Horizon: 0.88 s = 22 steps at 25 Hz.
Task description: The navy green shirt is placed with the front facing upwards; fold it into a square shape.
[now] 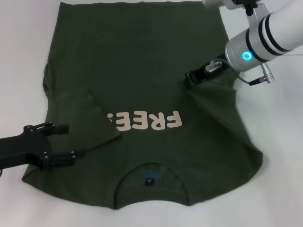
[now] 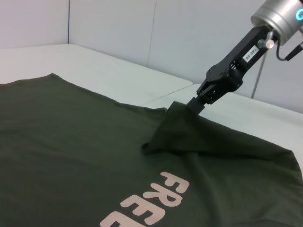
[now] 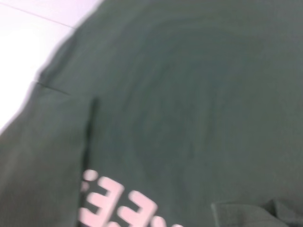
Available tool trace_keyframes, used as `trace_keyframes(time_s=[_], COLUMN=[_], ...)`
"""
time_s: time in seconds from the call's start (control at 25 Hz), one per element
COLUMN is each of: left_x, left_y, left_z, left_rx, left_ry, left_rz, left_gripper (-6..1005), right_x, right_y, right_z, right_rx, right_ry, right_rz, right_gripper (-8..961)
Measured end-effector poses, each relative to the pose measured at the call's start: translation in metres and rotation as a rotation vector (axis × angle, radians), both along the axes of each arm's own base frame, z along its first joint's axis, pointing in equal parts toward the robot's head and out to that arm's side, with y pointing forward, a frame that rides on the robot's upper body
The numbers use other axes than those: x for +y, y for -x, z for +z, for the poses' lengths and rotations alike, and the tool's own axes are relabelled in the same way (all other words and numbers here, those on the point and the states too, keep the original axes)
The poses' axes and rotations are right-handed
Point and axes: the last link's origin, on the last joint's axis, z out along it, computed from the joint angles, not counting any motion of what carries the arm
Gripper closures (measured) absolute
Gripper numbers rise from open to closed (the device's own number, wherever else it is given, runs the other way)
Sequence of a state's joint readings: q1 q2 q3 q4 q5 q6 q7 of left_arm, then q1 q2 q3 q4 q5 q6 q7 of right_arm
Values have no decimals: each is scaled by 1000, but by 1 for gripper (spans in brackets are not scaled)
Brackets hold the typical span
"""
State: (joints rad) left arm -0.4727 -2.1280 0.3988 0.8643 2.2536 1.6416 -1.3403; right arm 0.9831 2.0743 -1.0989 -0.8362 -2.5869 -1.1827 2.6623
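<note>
Over on the left, the left gripper (image 1: 71, 141) sits low at the shirt's edge, its two black fingers spread well apart and holding nothing; both fingers reach over the fabric near the shoulder.

Just beyond those fingers the navy green shirt (image 1: 142, 61) lies spread flat over the table, front up, collar nearest the robot and hem at the far side. The sleeve (image 1: 90, 113) on that side is folded in over the chest, its corner lying just past the left claw's fingertips and covering the end of the cream "FREE!" lettering (image 1: 151, 121). The neck label (image 1: 150, 179) shows inside the collar, off to the right of the left claw and nearer the robot.

Further right, the right gripper (image 1: 193, 78) is a little way above the table, beyond the lettering. The left wrist view shows it (image 2: 198, 105) pinched tight on a peak of fabric, which rises into a small ridge (image 2: 173, 127) under it while the rest of the shirt lies flat. Creases run from that pinch towards the right sleeve and shoulder, which lie nearer the robot than the claw.
</note>
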Motion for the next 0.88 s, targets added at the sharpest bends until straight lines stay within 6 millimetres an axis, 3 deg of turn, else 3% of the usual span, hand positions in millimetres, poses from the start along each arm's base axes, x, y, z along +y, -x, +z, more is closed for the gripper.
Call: trace_keyframes(time_s=[0.16,0.52,0.88], left_x=[2,4,6], left_y=[-2,-4,-6], left_z=[0,1,0], left_rx=[-3,-6,-10], left_ry=[-4,-7,-6], left_rz=[-4,-11,-12], left_gripper=[117,117,117], right_x=[-8,-18,-14], right_y=[8,3,-3], right_z=[-3,-6,15], right_rx=[59,57,207], right_ry=[70,144,90], right_rz=[16,13,-11], right_gripper=[943,944,942])
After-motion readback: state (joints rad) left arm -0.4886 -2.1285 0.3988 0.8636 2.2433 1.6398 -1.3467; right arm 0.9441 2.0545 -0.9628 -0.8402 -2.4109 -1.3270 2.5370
